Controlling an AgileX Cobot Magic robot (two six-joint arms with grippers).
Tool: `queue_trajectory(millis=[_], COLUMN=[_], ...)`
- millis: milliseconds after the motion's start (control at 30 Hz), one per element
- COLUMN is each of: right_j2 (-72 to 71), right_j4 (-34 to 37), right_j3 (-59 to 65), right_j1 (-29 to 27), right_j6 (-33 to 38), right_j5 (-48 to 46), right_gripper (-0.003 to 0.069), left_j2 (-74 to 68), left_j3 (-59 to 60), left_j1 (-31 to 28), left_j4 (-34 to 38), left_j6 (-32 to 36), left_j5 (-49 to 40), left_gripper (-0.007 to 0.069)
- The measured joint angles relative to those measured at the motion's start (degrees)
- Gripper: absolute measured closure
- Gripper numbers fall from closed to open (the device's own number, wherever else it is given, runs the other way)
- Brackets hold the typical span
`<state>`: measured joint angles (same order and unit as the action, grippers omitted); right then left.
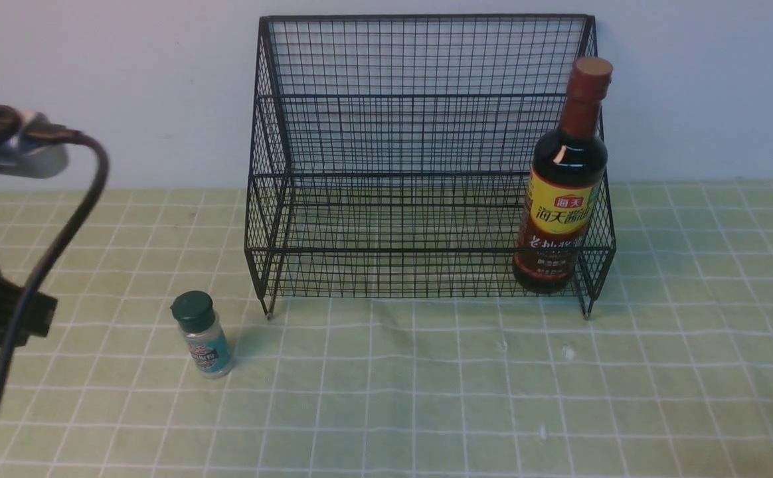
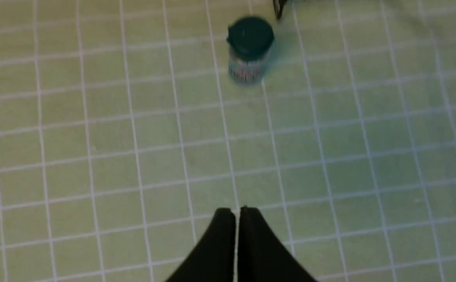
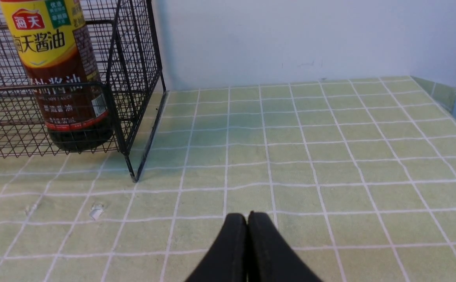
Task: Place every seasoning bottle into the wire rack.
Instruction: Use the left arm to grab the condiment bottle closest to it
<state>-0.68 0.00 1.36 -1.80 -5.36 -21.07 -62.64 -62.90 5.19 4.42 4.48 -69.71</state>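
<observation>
The black wire rack stands at the back of the table against the wall. A tall dark soy-sauce bottle with a brown-red cap stands upright inside it at its right end; the right wrist view shows the bottle behind the rack's corner. A small clear shaker with a dark green cap stands on the cloth in front of the rack's left foot. In the left wrist view the shaker lies well ahead of my left gripper, which is shut and empty. My right gripper is shut and empty over bare cloth.
A green checked cloth covers the table. Part of my left arm and its black cable show at the left edge of the front view. The table's right edge meets the wall.
</observation>
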Motion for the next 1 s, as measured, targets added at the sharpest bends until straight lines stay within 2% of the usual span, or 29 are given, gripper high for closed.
queue_trajectory(millis=[200,333,467,567,667,767,800,867,900,933,1000], right_j2=[0.0,0.0,0.0,0.0,0.0,0.0,0.0,0.0,0.0,0.0,0.0], right_j4=[0.0,0.0,0.0,0.0,0.0,0.0,0.0,0.0,0.0,0.0,0.0], right_j3=[0.0,0.0,0.0,0.0,0.0,0.0,0.0,0.0,0.0,0.0,0.0], right_j1=[0.0,0.0,0.0,0.0,0.0,0.0,0.0,0.0,0.0,0.0,0.0], right_j6=[0.0,0.0,0.0,0.0,0.0,0.0,0.0,0.0,0.0,0.0,0.0], right_j5=[0.0,0.0,0.0,0.0,0.0,0.0,0.0,0.0,0.0,0.0,0.0], right_gripper=[0.0673,0.0673,0.0673,0.0673,0.0673,0.0673,0.0673,0.0673,0.0673,0.0673,0.0673], left_j2=[-13.8,-17.9,-19.1,-19.9,-21.2,-23.8,-24.0,-26.8,-27.1,-28.6,-30.5], left_j3=[-4.3,-4.7,-4.7,-4.8,-4.8,-4.8,-4.8,-4.9,-4.9,-4.9,-4.9], left_j1=[1.2,5.5,8.0,8.1,8.1,8.1,8.1,8.1,8.1,8.1,8.1], left_j4=[-0.5,-1.7,-3.5,-4.4,-5.4,-6.8,-6.9,-7.3,-7.3,-7.4,-7.4], left_j6=[1.8,2.1,2.5,2.5,2.5,2.5,2.5,2.5,2.5,2.5,2.5], left_j5=[-0.5,0.0,7.0,11.2,14.8,18.0,18.3,19.3,19.3,19.6,21.0], left_gripper=[0.0631,0.0631,0.0626,0.0592,0.0512,0.0385,0.0366,0.0242,0.0234,0.0176,0.0114])
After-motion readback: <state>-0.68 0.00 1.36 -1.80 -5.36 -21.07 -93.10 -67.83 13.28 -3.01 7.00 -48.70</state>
